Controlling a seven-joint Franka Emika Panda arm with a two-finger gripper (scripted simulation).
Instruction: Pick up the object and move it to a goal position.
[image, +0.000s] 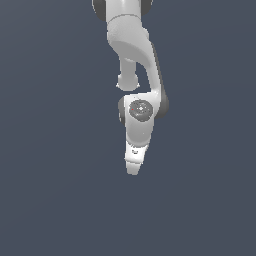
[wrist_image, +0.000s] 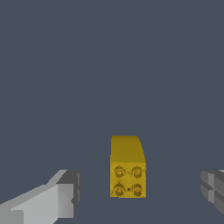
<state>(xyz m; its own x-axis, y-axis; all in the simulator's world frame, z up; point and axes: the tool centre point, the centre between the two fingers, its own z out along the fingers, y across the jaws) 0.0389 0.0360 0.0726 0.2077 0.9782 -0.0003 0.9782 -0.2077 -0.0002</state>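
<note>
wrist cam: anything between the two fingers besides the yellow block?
No. In the wrist view only the yellow block sits between the fingers of the open gripper, bare grey floor either side. The exterior view hides it.

In your exterior view the arm (image: 135, 60) reaches down from the top edge near the middle, and the claw (image: 133, 167) hangs at its lower end, pointing downward over the flat ground (image: 50, 200). You cannot see the object there.

In your wrist view the object (wrist_image: 127, 168) lies on the ground between the two fingers (wrist_image: 65, 194), with open ground on either side of it and touching neither. It sits nearer the middle of the gap than either finger, its studded face turned toward the camera.
</note>
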